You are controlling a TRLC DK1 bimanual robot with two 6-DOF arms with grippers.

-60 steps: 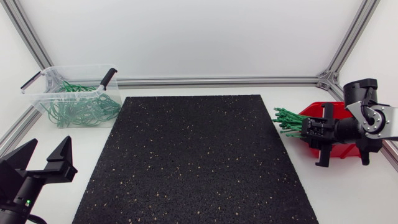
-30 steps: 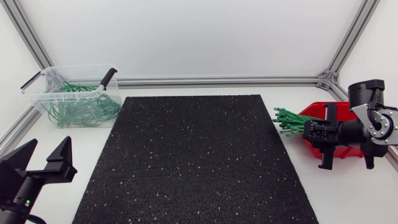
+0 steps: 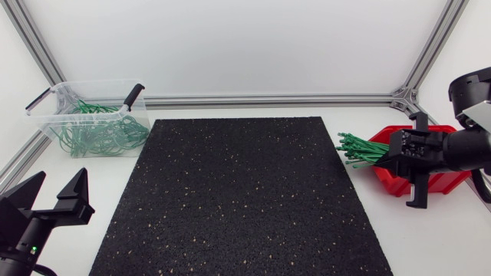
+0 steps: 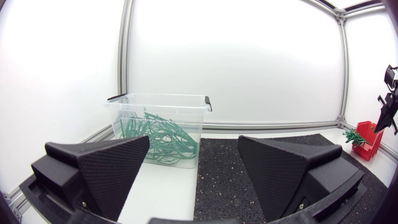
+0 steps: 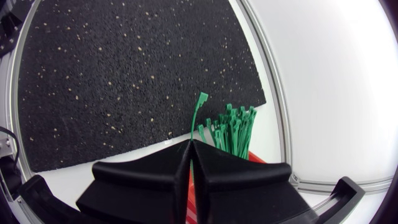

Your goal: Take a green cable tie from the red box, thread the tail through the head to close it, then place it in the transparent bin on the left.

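The right gripper (image 5: pixel 189 147) is clamped on a single green cable tie (image 5: pixel 198 115). Its fingers are pressed together, and the strip runs out ahead of them with its bent end standing clear of the other ties (image 5: pixel 231 132), which fan over the lip of the red box (image 5: pixel 256 155). The step in hand looks like drawing this one tie free. I judge the pull should go slowly and straight along the strip's length, away from the bundle, so that neighbouring ties are not dragged onto the desk (image 3: pixel 430 238). The hold should be firm, since the strip looks thin and slick. The right arm comes in from the desk's right edge, wrist tilted steeply down, with its gripper pointing toward the black mat (image 3: pixel 238 192). The left gripper (image 3: pixel 55 201) sits at the near left corner with its fingers wide apart. It is well apart from the transparent bin (image 3: pixel 92 83), which holds looped green ties (image 3: pixel 100 134).
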